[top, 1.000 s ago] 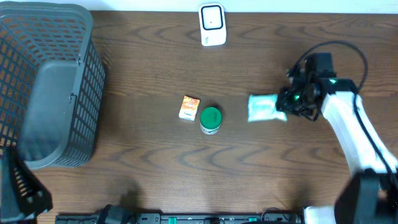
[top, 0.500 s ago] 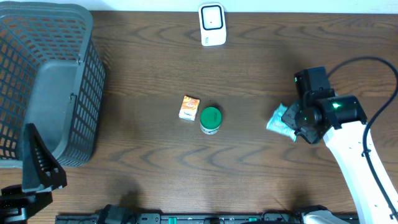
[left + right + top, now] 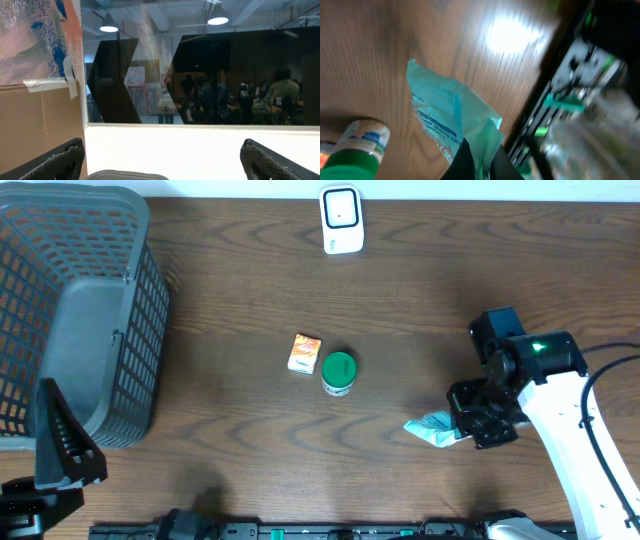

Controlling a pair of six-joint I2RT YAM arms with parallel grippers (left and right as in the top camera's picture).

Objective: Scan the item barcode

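Teal-green plastic pouch [image 3: 428, 430] [image 3: 452, 120], pinched by one edge in the clenched fingers of the right gripper [image 3: 468, 426] — well to the right of the green-lidded jar [image 3: 339, 372] and nearer the robot's side of the wooden table [image 3: 250, 280] than it. Stuck out of the jaws crumpled and slanted, pointing back toward the jar yet well apart from it. Bore blue print and a scrap of red lettering on the face turned to the right wrist camera, too blurred to read. Lifted clear of the wood.

Just left of the jar, close beside it: a small orange box [image 3: 304, 352]. Far behind the jar, at the table's back edge and almost straight in line with it: the white scanner [image 3: 341, 220]. Far left of the jar: a dark grey mesh basket [image 3: 70, 310].

Farther left of the jar still, by the basket's near corner: the left gripper [image 3: 161, 145] — fingers spread wide and released, grasping nothing, with only a bright ledge and dark windows framed between them in the left wrist view.
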